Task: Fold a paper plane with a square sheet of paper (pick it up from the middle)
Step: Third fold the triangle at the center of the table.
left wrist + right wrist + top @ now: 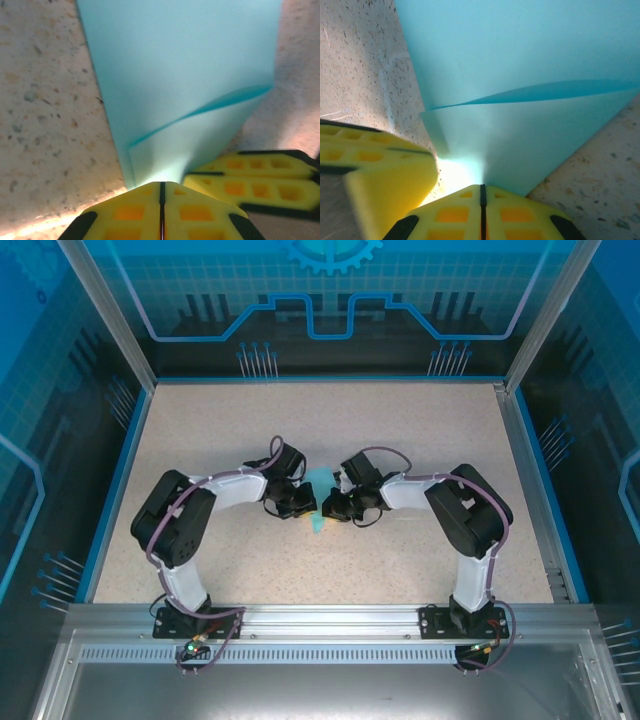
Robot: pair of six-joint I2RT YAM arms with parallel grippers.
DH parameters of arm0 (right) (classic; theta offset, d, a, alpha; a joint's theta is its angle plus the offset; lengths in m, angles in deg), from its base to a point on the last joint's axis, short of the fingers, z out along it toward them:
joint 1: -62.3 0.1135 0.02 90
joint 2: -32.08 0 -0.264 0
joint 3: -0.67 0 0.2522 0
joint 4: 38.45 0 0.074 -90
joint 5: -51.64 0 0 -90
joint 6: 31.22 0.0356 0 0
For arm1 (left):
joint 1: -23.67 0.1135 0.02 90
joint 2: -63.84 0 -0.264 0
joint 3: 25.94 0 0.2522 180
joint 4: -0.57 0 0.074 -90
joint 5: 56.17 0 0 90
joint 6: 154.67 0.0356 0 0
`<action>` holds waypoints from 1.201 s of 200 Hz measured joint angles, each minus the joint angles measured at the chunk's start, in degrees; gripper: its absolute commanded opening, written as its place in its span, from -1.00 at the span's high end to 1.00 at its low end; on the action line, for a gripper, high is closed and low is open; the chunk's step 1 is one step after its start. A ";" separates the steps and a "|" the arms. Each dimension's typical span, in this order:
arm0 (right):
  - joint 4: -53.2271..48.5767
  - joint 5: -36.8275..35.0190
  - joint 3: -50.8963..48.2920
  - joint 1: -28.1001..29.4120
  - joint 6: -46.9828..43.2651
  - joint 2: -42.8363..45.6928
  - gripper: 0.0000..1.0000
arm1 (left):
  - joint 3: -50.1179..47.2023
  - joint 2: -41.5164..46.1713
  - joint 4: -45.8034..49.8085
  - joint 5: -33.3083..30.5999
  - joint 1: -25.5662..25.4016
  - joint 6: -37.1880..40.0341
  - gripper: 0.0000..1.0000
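Observation:
The light cyan-blue sheet of paper [319, 485] lies mid-table, partly folded, with a loose flap edge running across it [200, 112] [535, 92]. My left gripper [300, 506] [161, 183] and right gripper [335, 508] [481, 186] meet tip to tip at its near end. Both are shut, and the paper ridges up into the right one's seam, so that one seems pinched on it; the left one's tips are just at the paper. The right gripper's yellow fingers [250, 180] lie beside the left one's tip. In the right wrist view the left gripper's fingers [375, 170] sit at the lower left.
The speckled beige tabletop [420, 440] stretches out on all sides of the paper. Blue-edged walls and metal posts [110, 310] enclose it. Both arms bend inward from their bases [190, 615] [465, 615] on the near rail.

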 measured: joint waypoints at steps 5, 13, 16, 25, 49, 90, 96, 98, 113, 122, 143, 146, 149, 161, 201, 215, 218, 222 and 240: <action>0.02 -0.02 0.02 0.07 0.00 0.00 0.83 | -0.63 0.98 -0.37 0.33 0.00 -0.07 0.79; 0.04 -0.17 0.02 0.17 0.17 0.00 0.83 | -1.73 2.43 -1.11 1.09 0.00 -0.33 0.79; 0.04 -0.22 0.02 0.20 0.17 0.00 0.83 | -2.27 3.04 -1.55 1.36 0.00 -0.48 0.79; 0.02 -0.35 0.07 0.24 0.26 0.00 0.83 | -3.61 4.37 -2.67 2.34 0.00 -1.20 0.81; 0.00 -0.59 0.22 0.48 0.61 0.00 0.83 | -7.32 5.75 -5.88 5.05 -0.46 -3.08 0.87; 0.04 -0.61 0.24 0.57 0.87 0.00 0.82 | -10.32 5.75 -8.68 8.11 -1.90 -5.86 0.96; 0.04 -0.59 0.24 0.57 0.87 0.00 0.82 | -10.34 5.70 -8.94 8.37 -1.92 -5.99 0.97; 0.04 -0.59 0.24 0.57 0.87 0.00 0.82 | -10.36 5.70 -9.01 8.44 -1.92 -6.01 0.97; 0.07 -0.57 0.24 0.57 1.05 0.00 0.82 | -10.34 5.33 -9.57 8.46 -1.92 -6.03 0.98; 0.07 -0.57 0.24 0.57 1.05 0.00 0.82 | -10.36 4.83 -9.70 8.44 -1.92 -6.03 0.99; 0.09 -0.52 0.24 0.57 1.05 0.00 0.82 | -10.36 3.67 -9.49 8.09 -1.92 -6.01 0.99; 0.09 -0.50 0.24 0.57 1.05 0.00 0.82 | -10.36 3.56 -9.38 7.89 -1.92 -6.01 0.99; 0.11 -0.48 0.24 0.57 1.05 0.00 0.82 | -10.36 3.48 -9.33 7.76 -1.92 -6.01 0.99; 0.11 -0.37 0.24 0.57 1.05 0.00 0.82 | -10.34 3.26 -9.01 7.21 -1.92 -5.99 0.99; 0.31 0.02 0.00 0.59 0.57 0.42 0.81 | -10.34 3.10 -8.04 5.92 -1.92 -5.79 1.00; 0.28 0.20 -0.17 0.70 0.11 0.85 0.81 | -10.34 3.10 -8.04 5.79 -1.92 -5.79 1.00; 0.28 0.26 -0.15 0.76 0.04 0.92 0.81 | -10.34 3.10 -8.04 5.77 -1.92 -5.79 1.00; 0.28 0.33 -0.15 0.87 -0.09 0.96 0.82 | -10.34 3.10 -8.04 5.77 -1.92 -5.79 1.00; 0.20 0.68 -0.15 1.60 -0.52 1.01 0.82 | -10.34 3.04 -8.04 5.77 -1.95 -5.79 1.00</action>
